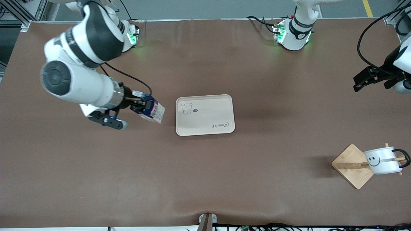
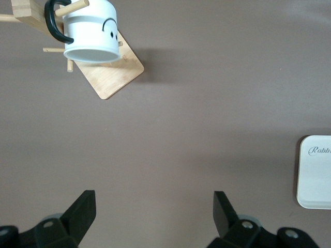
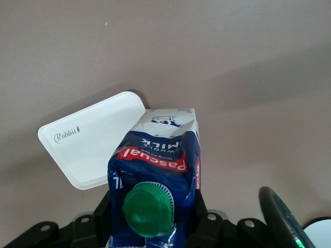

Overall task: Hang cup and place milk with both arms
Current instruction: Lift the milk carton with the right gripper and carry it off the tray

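The milk (image 1: 150, 110), a dark-blue carton with a green cap, hangs tilted in my right gripper (image 1: 141, 104). It is over the bare table beside the tray, toward the right arm's end. In the right wrist view the black fingers press both sides of the milk (image 3: 155, 160) inside the right gripper (image 3: 151, 214). The cup (image 1: 380, 160), white with a smiley face, hangs by its black handle on a peg of the wooden rack (image 1: 350, 165). My left gripper (image 1: 361, 80) waits open and holds nothing, over the table's edge at the left arm's end. In the left wrist view the left gripper (image 2: 155, 209) stands well away from the cup (image 2: 90, 31).
A cream tray (image 1: 205, 128) with a small bear print lies mid-table; it also shows as the tray (image 3: 93, 139) and the tray (image 2: 315, 178). The rack's square base (image 2: 111, 77) rests on the brown tabletop. Cables run along the table's edges.
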Controlling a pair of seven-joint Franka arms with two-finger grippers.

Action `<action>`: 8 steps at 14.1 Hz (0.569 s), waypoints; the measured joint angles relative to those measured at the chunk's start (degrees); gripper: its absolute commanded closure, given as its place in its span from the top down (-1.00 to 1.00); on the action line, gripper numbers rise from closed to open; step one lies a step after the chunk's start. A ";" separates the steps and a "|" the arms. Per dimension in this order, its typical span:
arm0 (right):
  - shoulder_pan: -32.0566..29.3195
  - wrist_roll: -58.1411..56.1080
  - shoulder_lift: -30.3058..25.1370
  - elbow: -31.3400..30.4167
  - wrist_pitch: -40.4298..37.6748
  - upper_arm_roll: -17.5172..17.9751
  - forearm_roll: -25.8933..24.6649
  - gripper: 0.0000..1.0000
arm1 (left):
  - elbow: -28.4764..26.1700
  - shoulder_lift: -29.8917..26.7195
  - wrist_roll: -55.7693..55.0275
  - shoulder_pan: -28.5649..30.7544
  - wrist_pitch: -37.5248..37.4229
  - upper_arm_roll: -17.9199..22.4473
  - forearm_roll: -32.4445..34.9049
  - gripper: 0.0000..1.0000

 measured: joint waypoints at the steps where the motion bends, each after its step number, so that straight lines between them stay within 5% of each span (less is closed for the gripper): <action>1: -1.39 -2.11 -0.89 0.01 -1.23 -0.06 -0.47 -1.00 | -0.01 -0.03 0.01 -0.01 -0.01 0.00 0.00 1.00; 4: -5.00 -7.63 -3.99 -0.94 -3.32 -0.23 -6.66 -1.00 | 0.00 -0.07 0.01 -0.09 -0.01 -0.02 -0.06 1.00; 8: -14.67 -23.01 -7.28 -9.22 -2.06 -0.53 -7.97 -1.00 | 0.00 -0.15 0.01 -0.32 -0.01 -0.13 -0.95 1.00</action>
